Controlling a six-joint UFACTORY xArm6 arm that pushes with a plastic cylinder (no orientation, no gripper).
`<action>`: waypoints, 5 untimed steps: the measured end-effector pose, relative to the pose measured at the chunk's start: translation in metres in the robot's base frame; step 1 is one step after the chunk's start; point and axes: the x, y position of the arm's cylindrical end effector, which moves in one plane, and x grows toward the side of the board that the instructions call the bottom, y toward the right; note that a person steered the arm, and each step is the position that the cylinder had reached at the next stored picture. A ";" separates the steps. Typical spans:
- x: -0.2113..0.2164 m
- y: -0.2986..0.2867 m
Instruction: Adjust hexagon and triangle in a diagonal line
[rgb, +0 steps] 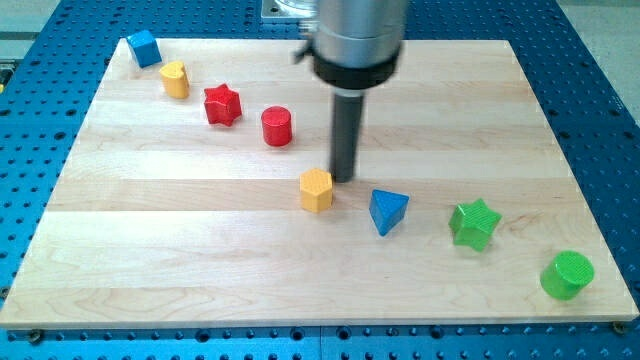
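Yellow hexagon (316, 189) sits near the middle of the table (200, 260), flat face up, no real long axis. Blue triangle (387, 211) is just to its right and slightly lower in view, apart from it, one corner aimed down toward the view's bottom.

The tool is a bare rod, nothing to open or clench, grasping nothing. My tip (343, 179) is just beside the hexagon's upper right edge; touching or a hair off, can't tell.

Progress looks nearly done. Blue cube (144, 47), yellow heart-shaped block (175, 78), red star (222, 104), red cylinder (277, 126), then hexagon, triangle, green star (474, 223), green cylinder (567, 274) already run as a diagonal from top left to bottom right. The hexagon seems a touch low of that line; what's left is probably a small nudge.
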 end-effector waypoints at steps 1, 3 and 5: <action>0.000 -0.055; 0.103 -0.071; 0.066 -0.005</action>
